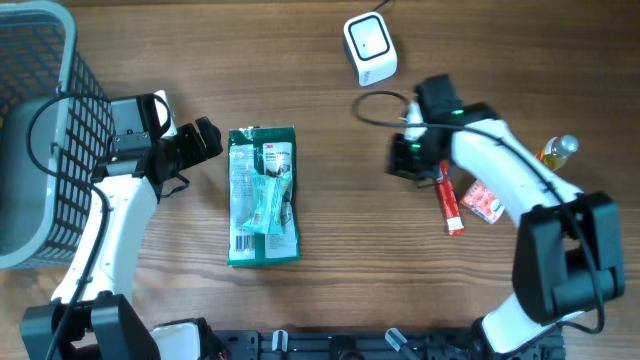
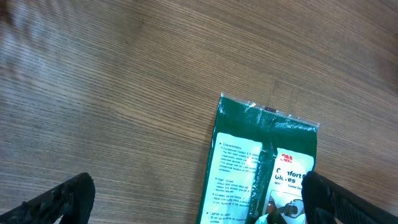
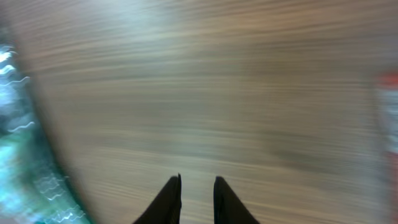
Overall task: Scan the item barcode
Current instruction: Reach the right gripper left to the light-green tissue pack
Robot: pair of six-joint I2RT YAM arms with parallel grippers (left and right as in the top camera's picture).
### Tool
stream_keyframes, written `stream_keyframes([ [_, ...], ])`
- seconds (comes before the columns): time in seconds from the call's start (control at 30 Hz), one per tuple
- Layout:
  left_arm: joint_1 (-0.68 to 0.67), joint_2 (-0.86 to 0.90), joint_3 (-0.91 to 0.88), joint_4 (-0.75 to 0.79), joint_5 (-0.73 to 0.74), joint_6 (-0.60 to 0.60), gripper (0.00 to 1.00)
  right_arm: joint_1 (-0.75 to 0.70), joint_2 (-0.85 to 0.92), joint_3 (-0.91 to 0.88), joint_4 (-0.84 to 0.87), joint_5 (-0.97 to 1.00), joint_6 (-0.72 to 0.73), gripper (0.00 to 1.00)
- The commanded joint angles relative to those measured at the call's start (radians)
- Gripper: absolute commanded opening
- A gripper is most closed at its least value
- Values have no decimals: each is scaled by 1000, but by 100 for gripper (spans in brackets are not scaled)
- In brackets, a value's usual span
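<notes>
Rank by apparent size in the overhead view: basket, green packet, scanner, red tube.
1. basket, though cropped by the frame
2. green packet
3. scanner
4. red tube

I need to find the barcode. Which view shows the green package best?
Overhead: the green package lies flat, partly covered by a small teal packet. The left wrist view shows only one end; the right wrist view only a blurred green edge at left.
</notes>
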Motion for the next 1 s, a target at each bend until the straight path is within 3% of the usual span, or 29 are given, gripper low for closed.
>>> stream_keyframes([
  [0.0,5,-5,5,3,-6,13,100,178,8,9,140,-140,37,30],
  [0.03,5,-4,5,3,-6,13,100,219,9,8,179,-113,66,33],
  [0.13,5,-4,5,3,-6,13,100,360,15,-5,310,35,190,55],
  [0.4,5,-4,5,3,-6,13,100,542,154,-5,508,136,324,57],
  [0.47,5,-4,5,3,-6,13,100,550,188,-5,513,136,368,52],
  [0.6,5,-4,5,3,-6,13,100,549,192,-5,521,136,367,7],
  [0.8,5,-4,5,3,-6,13,100,483,52,-4,486,129,335,4],
  [0.97,5,-4,5,3,-6,13,100,356,-58,-4,318,145,336,4],
])
